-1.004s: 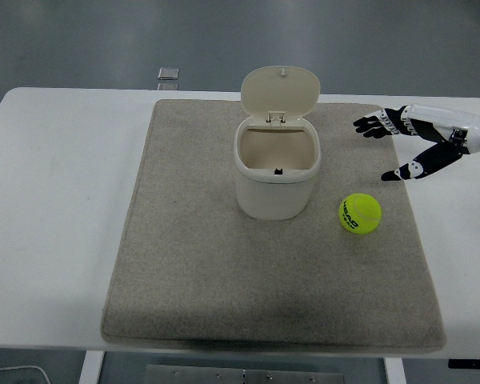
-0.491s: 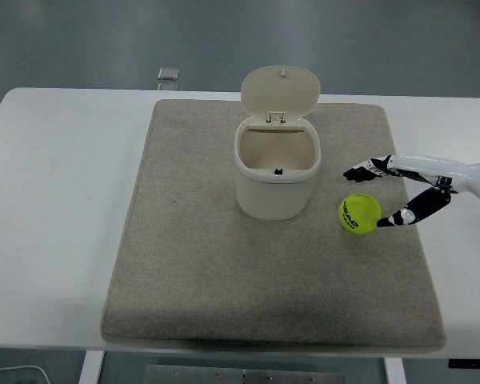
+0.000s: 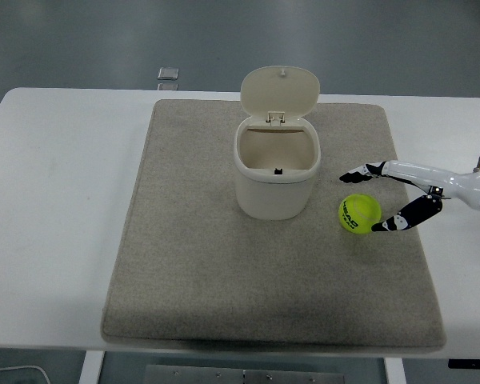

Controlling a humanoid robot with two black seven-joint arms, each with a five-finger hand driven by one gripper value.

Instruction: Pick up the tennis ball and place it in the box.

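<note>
A yellow tennis ball (image 3: 359,214) printed "HEAD" lies on a grey mat (image 3: 224,280) on the white surface (image 3: 56,200), just right of an open cream lidded box (image 3: 276,168). The right hand (image 3: 382,198) reaches in from the right, fingers spread, thumb and fingers bracketing the ball's right side, not yet closed.

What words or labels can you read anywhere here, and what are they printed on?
"HEAD": dark print on the yellow ball, seen at a slant.
The small grey object past the table's far edge: any marking is too small to read.
The box, mat and robot hand show no readable text.
</note>
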